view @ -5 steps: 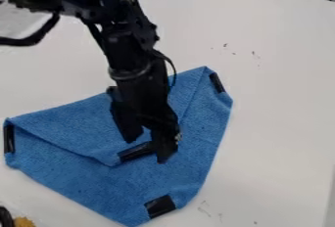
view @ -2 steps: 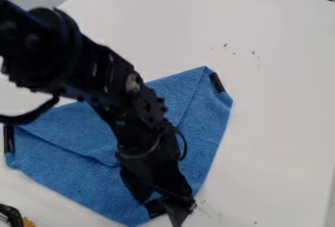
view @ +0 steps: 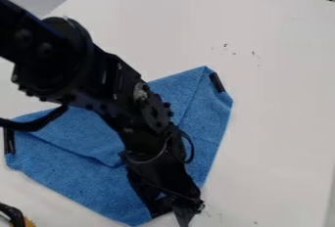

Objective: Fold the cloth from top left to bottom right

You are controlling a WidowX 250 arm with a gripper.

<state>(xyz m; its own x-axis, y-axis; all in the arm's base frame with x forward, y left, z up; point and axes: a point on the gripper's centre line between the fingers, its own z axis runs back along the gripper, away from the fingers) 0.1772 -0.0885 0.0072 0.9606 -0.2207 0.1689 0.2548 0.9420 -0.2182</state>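
You have the black two-finger gripper [view: 171,213] hanging over the lower corner of the blue fabric cloth [view: 75,182], at the bottom of the view; you cannot tell whether it is open or closed, or whether it touches the cloth. The cloth lies on the white tabletop [view: 278,89], partly folded: its upper-left flap [view: 82,135] lies over the middle, with a single layer beyond the flap's edge towards you. You see black strips at its left and upper-right corners, and a black-and-orange object [view: 14,215] at the lower left.
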